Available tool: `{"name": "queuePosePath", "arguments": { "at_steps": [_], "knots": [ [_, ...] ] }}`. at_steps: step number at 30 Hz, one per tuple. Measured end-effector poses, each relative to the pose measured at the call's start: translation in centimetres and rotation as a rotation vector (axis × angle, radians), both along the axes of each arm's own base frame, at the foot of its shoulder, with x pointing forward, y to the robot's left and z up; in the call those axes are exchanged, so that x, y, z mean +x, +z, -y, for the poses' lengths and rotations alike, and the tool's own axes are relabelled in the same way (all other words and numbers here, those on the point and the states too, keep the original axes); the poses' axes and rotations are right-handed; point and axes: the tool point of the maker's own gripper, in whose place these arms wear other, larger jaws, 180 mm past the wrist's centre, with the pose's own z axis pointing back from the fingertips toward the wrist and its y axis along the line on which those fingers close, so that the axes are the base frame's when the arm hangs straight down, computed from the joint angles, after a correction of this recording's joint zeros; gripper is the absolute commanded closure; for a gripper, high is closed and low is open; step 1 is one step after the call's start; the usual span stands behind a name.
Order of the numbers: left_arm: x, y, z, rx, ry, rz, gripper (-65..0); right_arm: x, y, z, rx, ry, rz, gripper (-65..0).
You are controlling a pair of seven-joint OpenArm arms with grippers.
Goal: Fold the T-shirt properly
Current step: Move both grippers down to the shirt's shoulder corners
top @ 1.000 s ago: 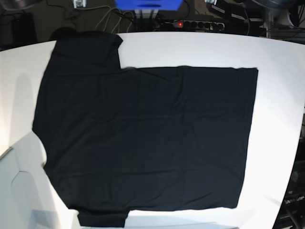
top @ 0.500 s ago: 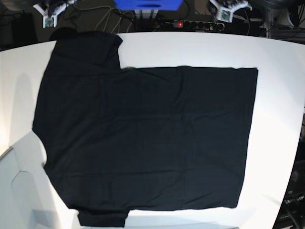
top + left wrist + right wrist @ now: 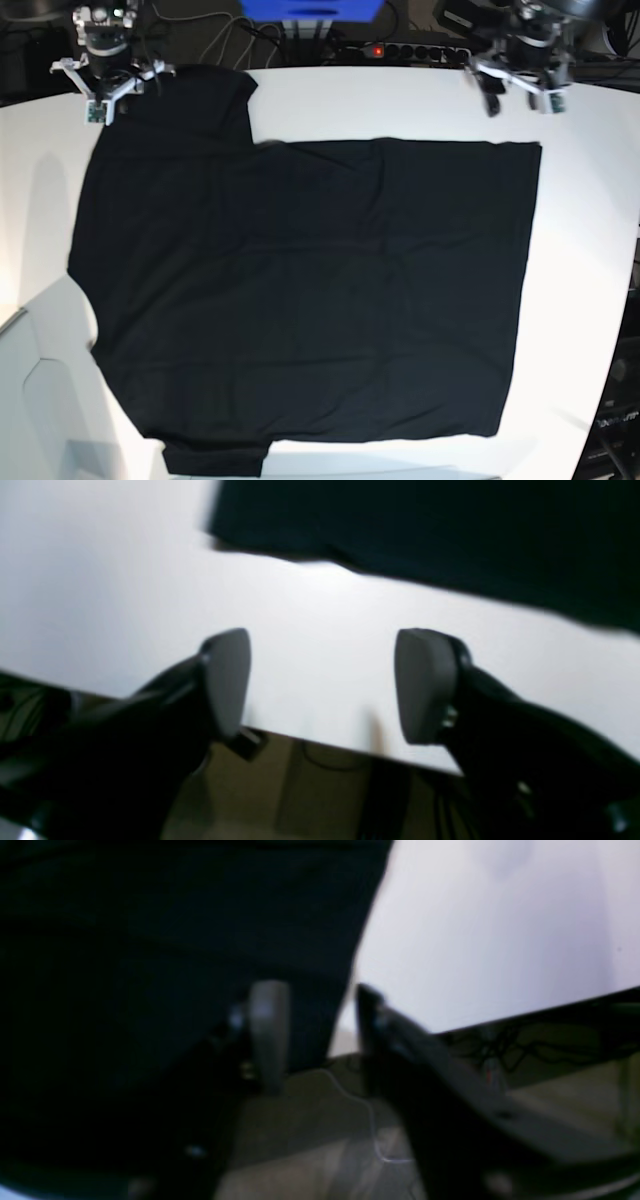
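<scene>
White tabletop (image 3: 400, 100): we find the T-shirt (image 3: 300, 300) spread flat across it. Left tool (image 3: 322, 685) hovers open and empty at the far edge; right tool (image 3: 320, 1035), parted and empty, hangs over a sleeve.

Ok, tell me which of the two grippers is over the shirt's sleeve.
The right gripper, at the base view's top left, above the T-shirt's sleeve. The left gripper hangs over bare white table.

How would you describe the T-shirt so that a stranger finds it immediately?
Look at the white table. The T-shirt lies flat across most of it. It is the only large black cloth there, with one short sleeve reaching toward the far edge.
</scene>
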Motion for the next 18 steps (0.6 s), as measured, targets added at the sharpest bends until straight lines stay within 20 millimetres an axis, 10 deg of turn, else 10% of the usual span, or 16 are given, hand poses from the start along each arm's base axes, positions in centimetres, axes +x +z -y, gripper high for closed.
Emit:
{"name": "queuePosePath", "arguments": {
  "at_steps": [9, 18],
  "knots": [
    [3.1, 0.4, -6.7, 0.041, 0.188, 0.101, -45.1, 2.4, 0.8, 0.1, -0.002, 0.000, 0.061, -32.2],
    [5.2, -3.2, -7.0, -0.034, 0.166, 0.091, -45.0, 2.4, 0.8, 0.1, -0.003, 0.001, 0.062, -29.2]
  ]
}}
